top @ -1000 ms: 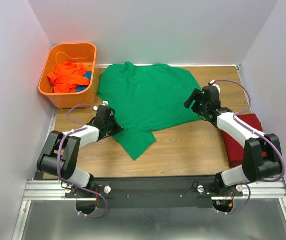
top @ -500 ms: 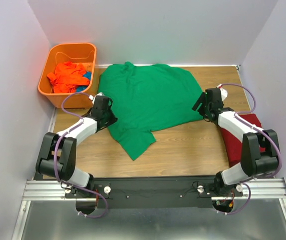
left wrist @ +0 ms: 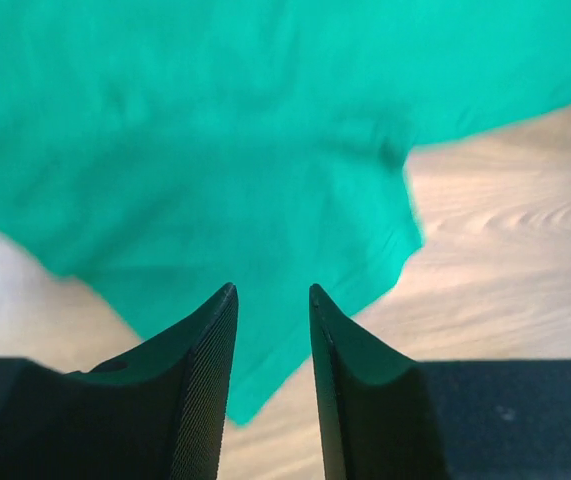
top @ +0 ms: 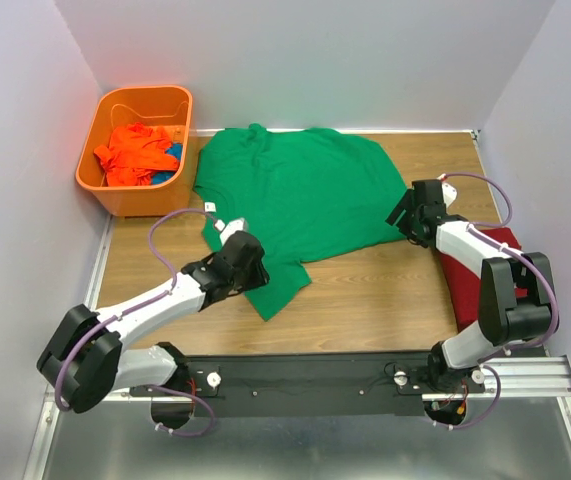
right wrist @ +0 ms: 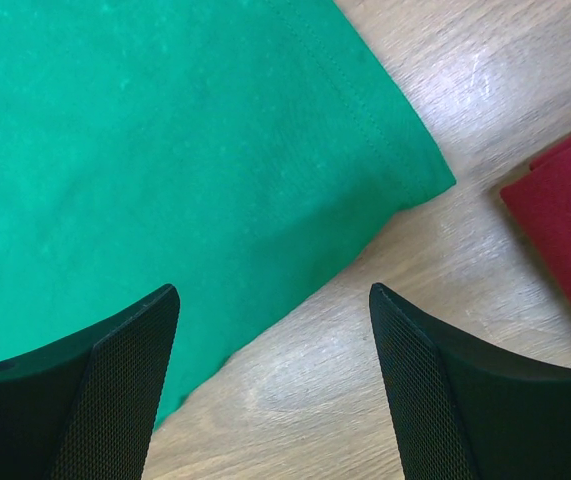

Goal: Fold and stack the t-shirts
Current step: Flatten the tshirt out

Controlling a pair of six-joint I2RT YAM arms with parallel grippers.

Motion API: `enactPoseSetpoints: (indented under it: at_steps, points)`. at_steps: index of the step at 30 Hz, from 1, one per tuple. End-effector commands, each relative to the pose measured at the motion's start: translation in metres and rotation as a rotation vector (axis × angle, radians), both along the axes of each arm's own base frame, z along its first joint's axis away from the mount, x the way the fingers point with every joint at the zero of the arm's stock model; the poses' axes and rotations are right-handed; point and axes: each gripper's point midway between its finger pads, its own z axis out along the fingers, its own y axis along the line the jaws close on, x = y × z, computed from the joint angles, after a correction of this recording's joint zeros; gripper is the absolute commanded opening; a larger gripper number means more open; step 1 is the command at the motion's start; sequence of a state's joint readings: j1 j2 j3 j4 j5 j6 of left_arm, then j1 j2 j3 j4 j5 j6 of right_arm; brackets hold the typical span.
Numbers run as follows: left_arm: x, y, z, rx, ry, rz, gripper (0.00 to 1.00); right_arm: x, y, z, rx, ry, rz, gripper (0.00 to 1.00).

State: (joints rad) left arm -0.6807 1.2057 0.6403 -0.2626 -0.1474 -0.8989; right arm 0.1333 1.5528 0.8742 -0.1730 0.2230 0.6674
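At the tabletop's (top: 385, 290) far-left corner an orange shirt (top: 130, 155) sat in a basket (top: 125, 200). A green shirt (top: 295, 190) lay spread centrally for folding, the left gripper (top: 250, 265) part-open over its near corner and the right gripper (top: 403, 213) wide open at its hem, both empty. A folded red shirt (top: 468, 300) lay at the right edge, apparently the base of the stack.

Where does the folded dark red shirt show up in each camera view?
Top external: dark red shirt on the right side, partly covered by the right arm.
Left wrist: not in it.
Right wrist: dark red shirt at the right edge.
Shared landmark: the green shirt, visible in all three views.
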Motion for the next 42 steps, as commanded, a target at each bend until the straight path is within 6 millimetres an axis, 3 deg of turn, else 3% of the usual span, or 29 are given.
enactPoseSetpoints:
  at_steps: [1, 5, 10, 21, 30, 33, 34, 37, 42]
  points:
    - [-0.024, 0.011, -0.023, 0.053, 0.065, 0.085, 0.45, -0.001, 0.006, -0.007, 0.044, 0.025, -0.005, 0.83]
    - [-0.051, -0.003, -0.036, 0.068, 0.122, 0.026, 0.48, -0.002, 0.005, -0.009, 0.040, 0.030, -0.003, 0.83]
    - [-0.068, -0.012, -0.043, 0.094, 0.149, -0.027, 0.53, -0.002, 0.003, -0.008, 0.032, 0.028, -0.008, 0.83]
    - [-0.073, 0.002, -0.046, 0.179, 0.159, 0.024, 0.54, -0.003, 0.002, -0.007, 0.027, 0.025, -0.008, 0.83]
    - [-0.071, -0.005, -0.063, 0.229, 0.169, -0.005, 0.54, -0.003, 0.002, -0.007, 0.024, 0.023, -0.010, 0.83]
    - [-0.067, -0.008, -0.061, 0.229, 0.151, -0.011, 0.39, -0.003, 0.002, -0.006, 0.024, 0.021, -0.010, 0.83]
    - [-0.066, -0.009, -0.060, 0.227, 0.148, -0.014, 0.21, -0.003, 0.002, -0.005, 0.024, 0.018, -0.010, 0.83]
    - [-0.061, -0.009, -0.050, 0.222, 0.125, -0.002, 0.00, -0.003, 0.001, -0.005, 0.021, 0.019, -0.013, 0.83]
    - [-0.043, 0.013, -0.018, 0.222, 0.055, 0.092, 0.00, -0.007, 0.001, -0.009, 0.025, 0.027, -0.018, 0.83]
